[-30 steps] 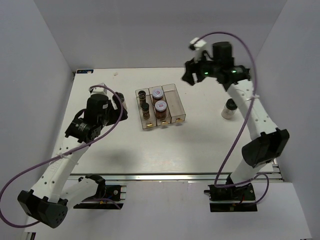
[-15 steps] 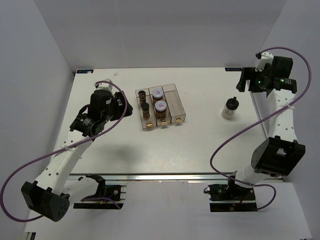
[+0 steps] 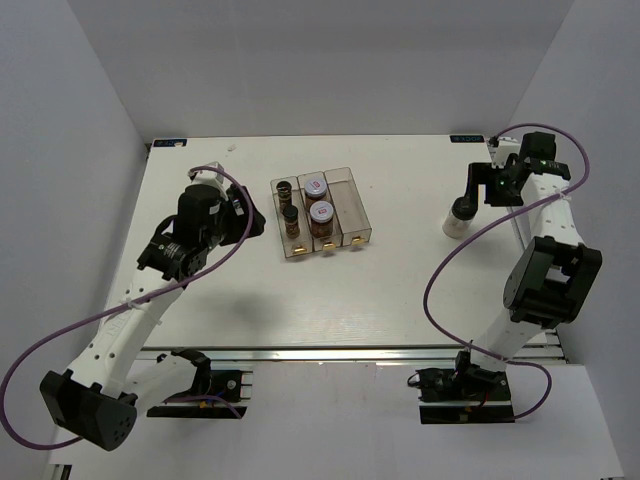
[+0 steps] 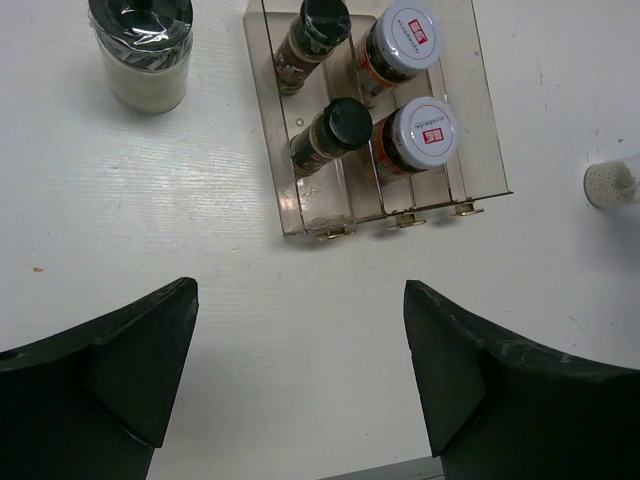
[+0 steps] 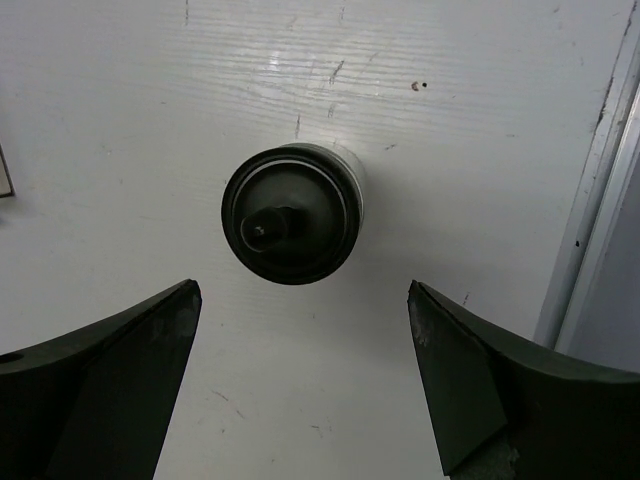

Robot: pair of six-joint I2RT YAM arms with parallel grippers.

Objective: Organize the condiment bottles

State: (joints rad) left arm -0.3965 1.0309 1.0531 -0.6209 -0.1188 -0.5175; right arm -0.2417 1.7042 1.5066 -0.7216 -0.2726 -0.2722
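White table (image 3: 400, 290) inside pale walls, seen from above. A clear tray (image 3: 347, 205) with three compartments sits near the centre. Its left compartment holds two slim dark jars (image 3: 290, 213), one behind the other. The middle one holds two brown jars (image 3: 321, 212) with pale lids, and the right one holds nothing. One white jar (image 3: 458, 218) with a dark cap (image 5: 290, 218) stands upright, well to the right of the tray. The right claw (image 3: 478, 188) hovers over it, spread wide and holding nothing. From the wrist camera, the cap sits between the two fingers (image 5: 110, 380) but ahead of their tips. A second white jar (image 4: 142, 50) stands near the tray's left side. The left claw (image 4: 300, 300) hangs above the table by the tray's left side, also wide and empty.

The step seems to be picking up the right-hand white jar. To do it well, the claw should likely move forward until the jar is centred between the fingers. It should then descend straight and close on the body below the cap, keeping the jar upright.

From above, the left arm (image 3: 130, 320) hides the second white jar; only the left wrist camera shows it. How high the right claw sits above the cap cannot be judged.
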